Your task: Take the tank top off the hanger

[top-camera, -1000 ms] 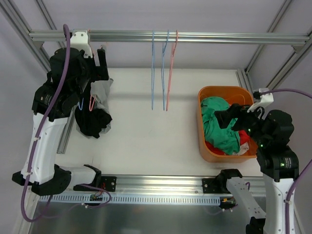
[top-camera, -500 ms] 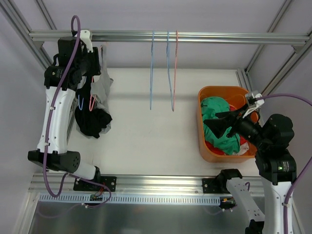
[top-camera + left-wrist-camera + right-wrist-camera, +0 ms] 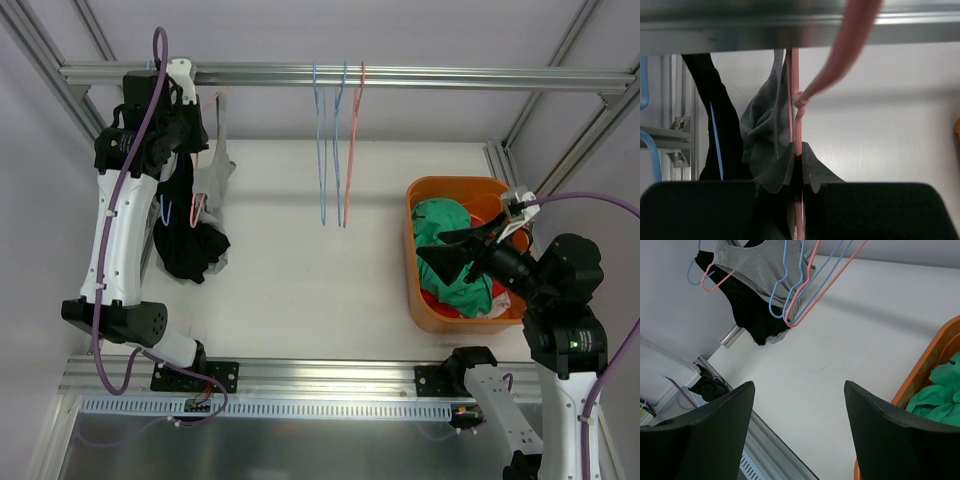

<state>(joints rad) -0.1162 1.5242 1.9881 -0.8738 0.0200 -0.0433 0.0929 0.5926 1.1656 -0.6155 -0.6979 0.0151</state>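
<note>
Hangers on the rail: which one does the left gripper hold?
The pink hanger carrying the grey tank top, far left; the three middle hangers hang bare.

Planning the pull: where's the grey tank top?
Top view, far left: grey tank top on the pink hanger the left claw grips, under the rail, beside a black garment.

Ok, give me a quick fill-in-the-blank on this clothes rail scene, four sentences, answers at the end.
1. The left fingers are closed on a hanger whose colour is ___.
2. The tank top hanging on it is ___.
3. The right fingers stand ___, holding nothing.
4. The bin holding the green cloth is ___.
Missing words: pink; grey; open; orange.
</note>
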